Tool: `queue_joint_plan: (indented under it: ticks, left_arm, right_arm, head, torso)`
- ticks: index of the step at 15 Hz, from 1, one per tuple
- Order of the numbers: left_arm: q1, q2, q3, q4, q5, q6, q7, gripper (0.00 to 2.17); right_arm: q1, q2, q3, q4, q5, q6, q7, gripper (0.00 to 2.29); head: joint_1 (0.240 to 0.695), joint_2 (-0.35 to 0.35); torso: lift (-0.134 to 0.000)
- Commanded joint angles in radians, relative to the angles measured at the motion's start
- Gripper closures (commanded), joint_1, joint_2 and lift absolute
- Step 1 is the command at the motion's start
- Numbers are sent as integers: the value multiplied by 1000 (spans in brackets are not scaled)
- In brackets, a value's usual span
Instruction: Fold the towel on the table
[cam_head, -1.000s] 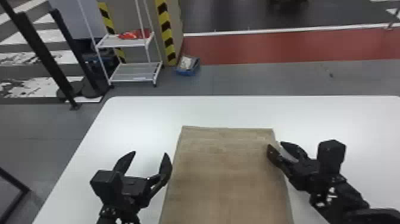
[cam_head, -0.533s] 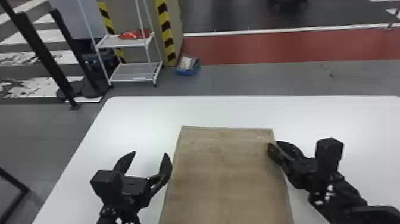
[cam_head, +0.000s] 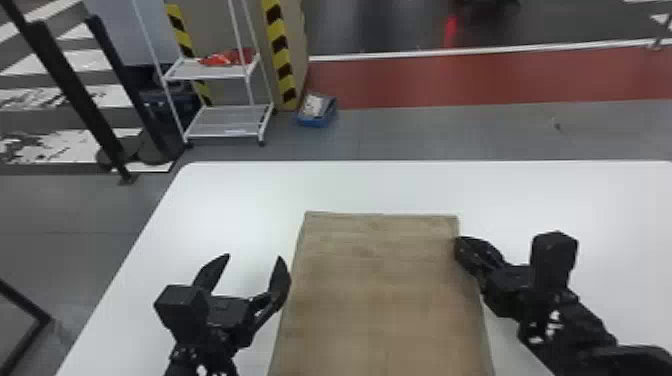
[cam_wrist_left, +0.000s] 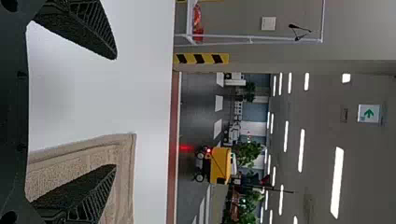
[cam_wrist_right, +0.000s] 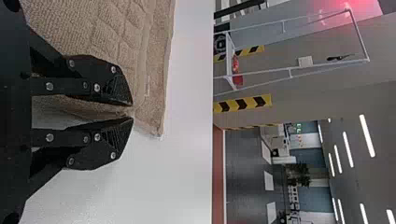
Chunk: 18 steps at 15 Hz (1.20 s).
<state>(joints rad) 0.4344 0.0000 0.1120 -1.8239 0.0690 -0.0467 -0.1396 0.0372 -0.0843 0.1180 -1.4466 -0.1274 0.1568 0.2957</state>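
Pinching edge of towel (cam_head: 385, 300) near its far right corner, right tool (cam_head: 458, 245) had fingers close together. Left tool (cam_head: 254, 256) stood wide, just beside towel's left edge; whether its nearer finger touched, view did not tell clearly. Towel lay mostly flat on white surface (cam_head: 235, 200), between both tools.

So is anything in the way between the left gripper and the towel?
Nothing visible stands between the left gripper and the towel. One of its open fingers is right by the towel's left edge; the right gripper pinches the other side.
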Motion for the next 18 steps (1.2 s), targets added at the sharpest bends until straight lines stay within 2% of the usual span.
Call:
queue_joint_plan:
  ticks: [1,3,5,10,12,14,16,18]
  left_arm:
    - [1,-3,0,0,0,0,0,39]
    - [1,-3,0,-3,2,0,-2,39]
    - [1,-3,-2,-5,2,0,-2,39]
    - [3,-3,-5,-9,0,0,-3,39]
    - [0,-3,-5,-11,2,0,-3,39]
    - [-3,-3,21,-9,8,3,-2,39]
    - [-5,-3,80,-14,35,6,0,39]
    - [-19,-3,156,-15,71,6,2,39]
  right_arm:
    - [0,0,-1,0,0,2,-4,1173]
    - [13,-2,-6,-15,-5,-7,-4,1173]
    - [46,-2,-12,-83,-12,-7,-4,1173]
    - [151,-5,2,-325,-8,30,-3,1173]
    - [190,-14,77,-425,-1,30,5,1173]
    - [219,-32,173,-497,34,30,37,1173]
    - [222,-63,290,-525,87,33,40,1173]
    - [207,-71,391,-525,166,91,40,1173]
  head:
    - [695,148]
    - [695,147]
    - [695,145]
    - [695,149]
    - [695,159]
    - [695,190]
    - [695,279]
    - [695,350]
  torso:
    - [-115]
    - [-115]
    - [-115]
    - [-115]
    - [-115]
    - [-115]
    - [-115]
    - [-115]
